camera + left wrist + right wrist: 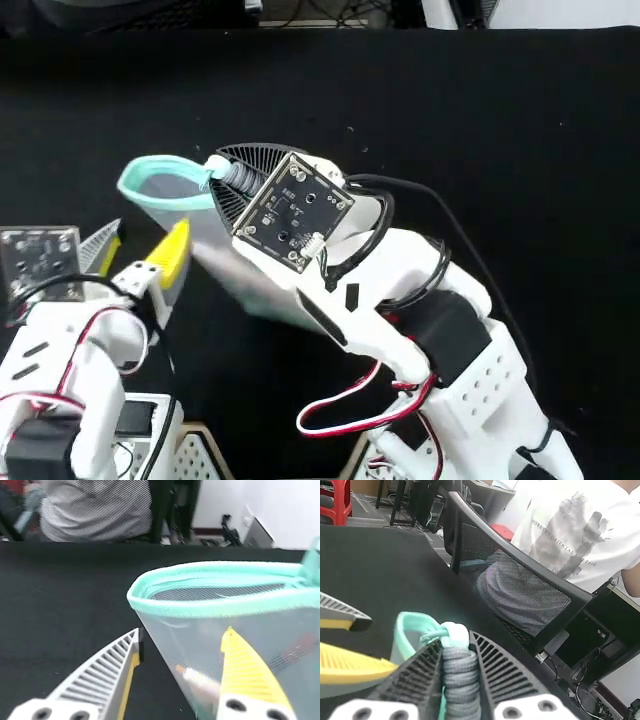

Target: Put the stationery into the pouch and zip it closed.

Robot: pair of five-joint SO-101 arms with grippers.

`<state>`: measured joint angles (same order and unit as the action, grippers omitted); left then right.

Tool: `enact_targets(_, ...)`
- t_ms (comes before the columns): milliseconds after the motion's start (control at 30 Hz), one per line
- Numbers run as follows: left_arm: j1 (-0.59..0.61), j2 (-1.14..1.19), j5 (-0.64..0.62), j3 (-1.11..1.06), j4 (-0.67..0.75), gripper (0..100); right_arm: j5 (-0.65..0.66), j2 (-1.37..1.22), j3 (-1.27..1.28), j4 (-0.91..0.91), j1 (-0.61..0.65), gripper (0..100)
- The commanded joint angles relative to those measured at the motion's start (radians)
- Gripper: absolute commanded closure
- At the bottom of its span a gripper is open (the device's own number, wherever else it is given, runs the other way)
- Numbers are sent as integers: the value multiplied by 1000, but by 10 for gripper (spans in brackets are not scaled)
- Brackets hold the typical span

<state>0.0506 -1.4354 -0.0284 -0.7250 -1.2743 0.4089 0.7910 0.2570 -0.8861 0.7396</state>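
Underlying pouch (190, 645) — black table (480, 120), chair (520, 590) beyond.

Overhead camera and both close wrist cameras share pouch (200, 630).

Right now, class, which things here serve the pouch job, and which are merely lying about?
Job: pouch, pen inside it, zip cord, left fingers, right fingers.
Lying about: chair, red stool.

Black table (520, 120), black mesh office chair (530, 595) behind it, red stool (342, 492) on the floor beyond
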Motion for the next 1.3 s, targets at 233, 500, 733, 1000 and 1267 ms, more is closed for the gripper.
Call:
enact_targets(233,-56,23,-49,54,2,742,0,4,-10,26,6,986)
enact_targets(500,-84,20,0,134,-87,740,2,4,-10,29,6,986)
enact_targets(733,-205,21,17,71,-23,740,-2,4,-10,29,6,986)
enact_targets(1000,-27,21,15,-113,206,740,0,8,-10,28,6,986)
enact_targets(1267,-114,21,15,18,32,739,-2,-36,-10,69,-91,986)
